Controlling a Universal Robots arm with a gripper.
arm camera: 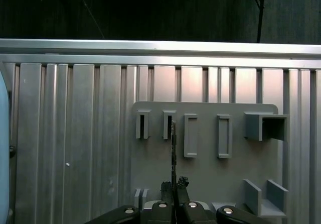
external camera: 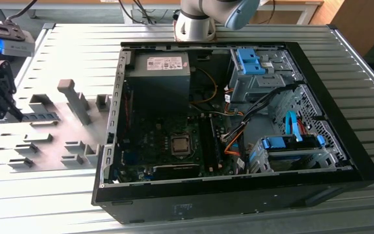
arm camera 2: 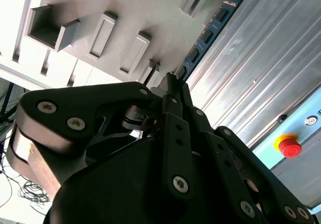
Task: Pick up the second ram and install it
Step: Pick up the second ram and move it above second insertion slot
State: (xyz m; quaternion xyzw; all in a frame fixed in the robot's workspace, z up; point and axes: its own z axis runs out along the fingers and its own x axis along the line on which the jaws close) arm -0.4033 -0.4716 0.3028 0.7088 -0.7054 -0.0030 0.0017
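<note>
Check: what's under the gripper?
The ram, standing on edge over the grey fixture plate, with the gripper shut on its middle. The fingers cover that part, and nothing seats it.

Light: bright, even, with a pale sheen on the ribbed table (external camera: 44,204)
Shadows: dim inside the computer case (external camera: 239,202)
Background: near-black beyond the table's far edge in the first wrist view
</note>
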